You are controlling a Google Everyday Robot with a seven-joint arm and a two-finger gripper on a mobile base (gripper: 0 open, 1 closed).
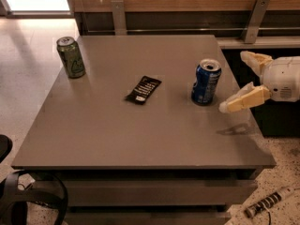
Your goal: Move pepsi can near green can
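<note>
The pepsi can (206, 82), blue with a silver top, stands upright on the right part of the grey table (117, 135). The green can (71, 57), olive-green with a silver top, stands upright near the table's far left corner. My gripper (234, 81) comes in from the right edge, just right of the pepsi can and apart from it. Its two pale fingers are spread open, one (243, 100) toward the front and one toward the back, with nothing between them.
A flat black packet (143, 89) lies on the table between the two cans. A wood-panelled wall with metal brackets runs behind the table. Part of a black chair stands on the floor at front left, and a small striped object (267, 203) lies at front right.
</note>
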